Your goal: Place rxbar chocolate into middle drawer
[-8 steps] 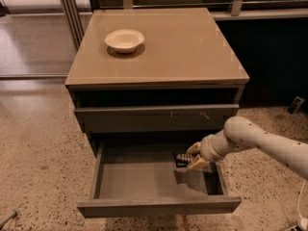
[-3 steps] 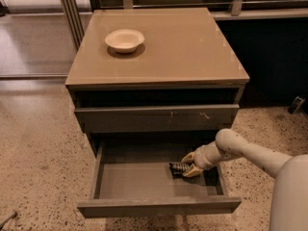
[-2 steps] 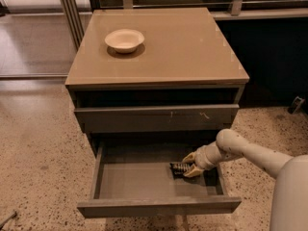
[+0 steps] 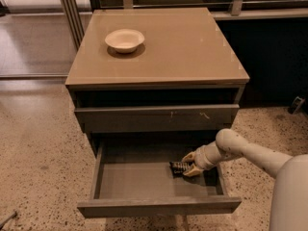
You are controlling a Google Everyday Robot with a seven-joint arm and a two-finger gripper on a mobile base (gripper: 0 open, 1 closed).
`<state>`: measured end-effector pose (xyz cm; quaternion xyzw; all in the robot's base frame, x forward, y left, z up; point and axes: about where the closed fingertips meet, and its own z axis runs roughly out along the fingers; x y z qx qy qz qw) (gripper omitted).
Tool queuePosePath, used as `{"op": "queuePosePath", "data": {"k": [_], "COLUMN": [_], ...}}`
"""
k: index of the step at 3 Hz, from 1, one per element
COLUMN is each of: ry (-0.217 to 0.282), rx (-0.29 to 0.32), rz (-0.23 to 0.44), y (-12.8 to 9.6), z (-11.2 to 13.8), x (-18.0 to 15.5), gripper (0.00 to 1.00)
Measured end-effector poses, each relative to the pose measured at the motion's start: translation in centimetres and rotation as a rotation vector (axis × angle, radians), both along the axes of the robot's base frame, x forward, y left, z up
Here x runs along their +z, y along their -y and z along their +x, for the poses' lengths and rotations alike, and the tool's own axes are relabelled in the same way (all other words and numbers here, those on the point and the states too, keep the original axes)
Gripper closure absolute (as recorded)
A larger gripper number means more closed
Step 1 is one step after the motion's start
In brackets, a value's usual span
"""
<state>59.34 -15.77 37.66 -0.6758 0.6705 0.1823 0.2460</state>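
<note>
The middle drawer (image 4: 139,181) is pulled open, wide and shallow with a grey inside and a plain front panel. The rxbar chocolate (image 4: 178,167), a small black bar with white markings, is low at the drawer's floor near its right side. My gripper (image 4: 189,165) reaches in from the right, its pale fingers (image 4: 194,172) open around the bar's right end. My white arm (image 4: 250,153) runs off to the lower right.
A white bowl (image 4: 124,40) sits on the tan cabinet top (image 4: 192,52). A closed grey drawer front with small pale scratches (image 4: 154,117) is above the open drawer. The floor is speckled; a dark wall stands behind on the right.
My gripper has come down and slightly left inside the drawer with the bar, bringing it to the drawer floor. Over the last second it has hardly moved.
</note>
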Motion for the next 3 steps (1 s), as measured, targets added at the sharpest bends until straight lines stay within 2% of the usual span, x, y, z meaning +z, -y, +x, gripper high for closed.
{"op": "queuePosePath", "data": {"k": [1, 2, 3], "ry": [0.0, 0.0, 0.0], "rx": [0.0, 0.0, 0.0], "rz": [0.0, 0.0, 0.0], "y": [0.0, 0.0, -0.01], "z": [0.0, 0.0, 0.0], "x": [0.0, 0.0, -0.01], "gripper": [0.13, 0.0, 0.0]}}
